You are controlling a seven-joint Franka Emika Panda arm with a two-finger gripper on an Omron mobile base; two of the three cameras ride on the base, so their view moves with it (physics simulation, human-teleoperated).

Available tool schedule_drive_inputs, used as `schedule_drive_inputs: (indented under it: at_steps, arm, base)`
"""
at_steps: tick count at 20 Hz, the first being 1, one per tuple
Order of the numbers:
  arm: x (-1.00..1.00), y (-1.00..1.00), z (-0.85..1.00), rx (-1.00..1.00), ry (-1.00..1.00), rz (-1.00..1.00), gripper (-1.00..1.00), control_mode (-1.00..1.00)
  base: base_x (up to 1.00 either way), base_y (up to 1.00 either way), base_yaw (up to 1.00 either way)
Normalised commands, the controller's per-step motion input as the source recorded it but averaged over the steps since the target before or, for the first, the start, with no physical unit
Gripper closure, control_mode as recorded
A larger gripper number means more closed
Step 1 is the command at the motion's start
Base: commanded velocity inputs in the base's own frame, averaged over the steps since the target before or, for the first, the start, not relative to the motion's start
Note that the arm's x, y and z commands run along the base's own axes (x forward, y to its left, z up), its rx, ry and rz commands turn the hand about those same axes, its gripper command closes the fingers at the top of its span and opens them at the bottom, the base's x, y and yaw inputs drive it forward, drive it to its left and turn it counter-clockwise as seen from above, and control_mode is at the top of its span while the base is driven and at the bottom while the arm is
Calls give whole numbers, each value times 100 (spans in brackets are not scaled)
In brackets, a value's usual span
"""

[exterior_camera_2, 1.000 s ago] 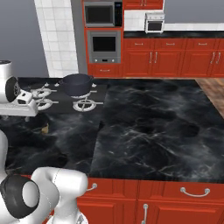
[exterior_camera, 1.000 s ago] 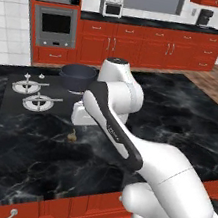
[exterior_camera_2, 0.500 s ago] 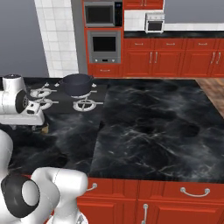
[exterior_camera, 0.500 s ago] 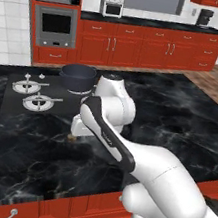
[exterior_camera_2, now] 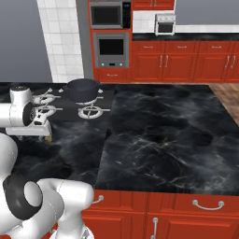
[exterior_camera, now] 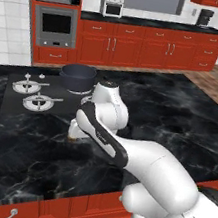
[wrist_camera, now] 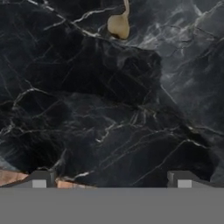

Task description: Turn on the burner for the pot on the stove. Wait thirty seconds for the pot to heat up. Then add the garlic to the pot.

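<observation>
Black marble counter [wrist_camera: 109,109] with garlic [wrist_camera: 118,24], inset stove [exterior_camera: 38,91] bearing pot [exterior_camera: 77,76].

two base views flank the stove [exterior_camera: 24,111]; hand view looks closely down at counter [wrist_camera: 109,109].

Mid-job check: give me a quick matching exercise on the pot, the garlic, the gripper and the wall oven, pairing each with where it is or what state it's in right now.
Things:
1. pot
2. garlic
3. gripper
4. wall oven

Places or states:
A. lying on the black marble counter
B. open, holding nothing
C. built into the red cabinets at the back
D. sitting on a rear burner of the stove

Pairs: 1-D, 2-A, 3-B, 4-C
</observation>
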Motion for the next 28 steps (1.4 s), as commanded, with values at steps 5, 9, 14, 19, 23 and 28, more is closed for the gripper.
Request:
schedule_drive_inputs:
  at_steps: [5,9,14,19,23,28]
  arm:
    - [34,19,-19,0,-1,0,-100,-100]
    - [28,10,-21,-2,-11,0,-100,-100]
    - [21,9,-24,-5,-22,0,-100,-100]
    - [15,7,-19,0,-12,0,-100,-100]
    - [7,2,-15,0,-11,0,-100,-100]
    - [4,0,-12,-3,-10,0,-100,-100]
  base:
    - [0,0,0]
    - [0,0,0]
    - [0,0,0]
    - [0,0,0]
    - [0,0,0]
    - [0,0,0]
